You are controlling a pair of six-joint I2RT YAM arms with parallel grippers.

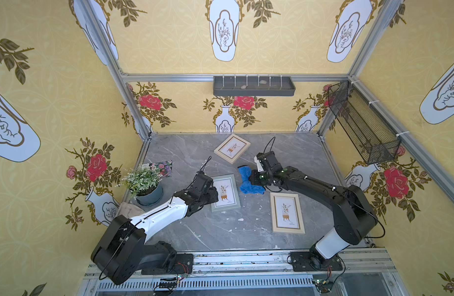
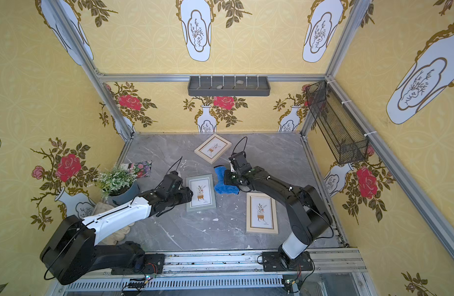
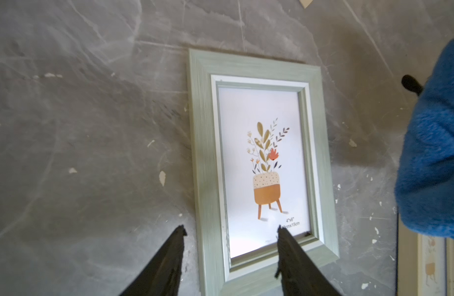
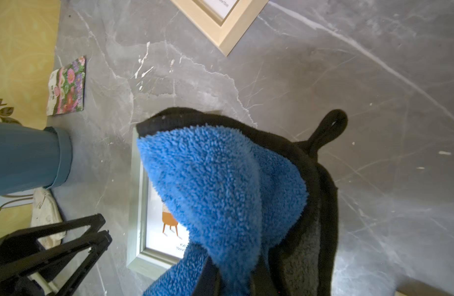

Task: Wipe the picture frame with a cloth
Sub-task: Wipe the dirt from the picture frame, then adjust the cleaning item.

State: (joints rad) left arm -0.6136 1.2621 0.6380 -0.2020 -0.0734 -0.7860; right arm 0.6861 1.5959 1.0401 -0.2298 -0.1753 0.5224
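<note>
Bunched cloth (image 4: 220,184), lower centre of the right wrist view, clamped tight in the right gripper (image 4: 233,279), just right of the green picture frame (image 1: 225,192) mid-picture. Left gripper (image 3: 229,229) parted, empty, astride the frame's lower-left border. Lower flat onto its face; sweep evenly, steadying the frame.

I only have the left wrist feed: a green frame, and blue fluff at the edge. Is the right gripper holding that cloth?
Observer: Yes. The right gripper is shut on the cloth, which hangs bunched from it with its black loop sticking out.
Operator: Any obstacles on my side?
Observer: A potted plant stands to the left of the left arm, apart from the green frame.
Operator: Anything else there?
Observer: A pale glove lies by the plant, partly under that arm.
</note>
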